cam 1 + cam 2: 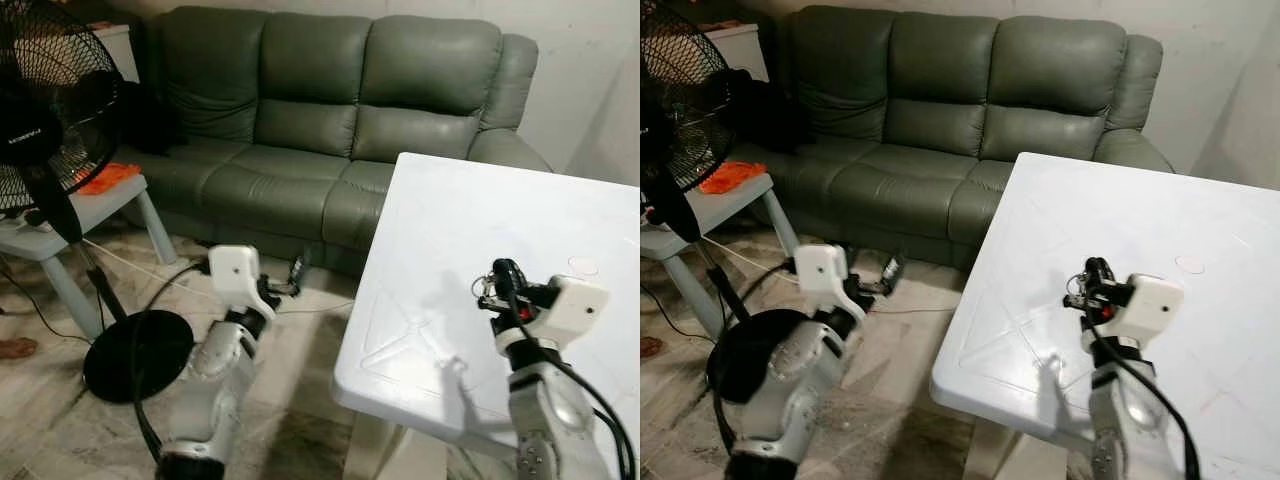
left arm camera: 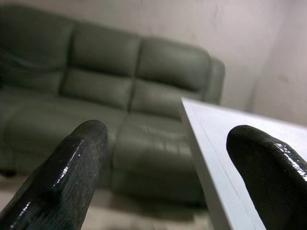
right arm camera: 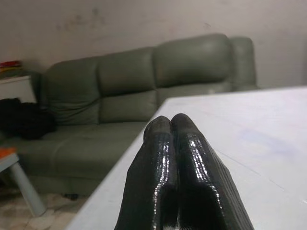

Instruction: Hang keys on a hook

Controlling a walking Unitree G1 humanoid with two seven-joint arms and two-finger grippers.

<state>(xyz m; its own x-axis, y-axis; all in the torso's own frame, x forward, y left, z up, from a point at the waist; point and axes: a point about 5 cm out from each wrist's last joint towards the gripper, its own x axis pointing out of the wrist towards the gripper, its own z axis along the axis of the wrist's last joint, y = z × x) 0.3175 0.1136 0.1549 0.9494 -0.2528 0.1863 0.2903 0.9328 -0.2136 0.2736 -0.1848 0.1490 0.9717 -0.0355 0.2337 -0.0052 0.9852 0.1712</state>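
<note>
Right gripper (image 1: 497, 282) raised over the near part of the white counter (image 1: 470, 220), black fingers (image 3: 175, 163) pressed flat together, a small ring of keys (image 1: 484, 289) pinched at the tips and hanging well above the counter surface. Keys small and partly hidden by the fingers; number not clear. Left gripper (image 1: 283, 288) held out over the tiled floor (image 1: 300, 400) beside the counter's near left edge, fingers (image 2: 72, 172) spread wide, nothing between them, pointing toward the grey-green sofa (image 1: 330, 130). Sofa standing against the wall behind the counter. Black standing fan (image 1: 50, 110) at far left, its round base (image 1: 135, 355) on the floor with a cable trailing past. Small pale side table (image 1: 95, 205) next to the fan, orange cloth (image 1: 108, 178) lying on top.
</note>
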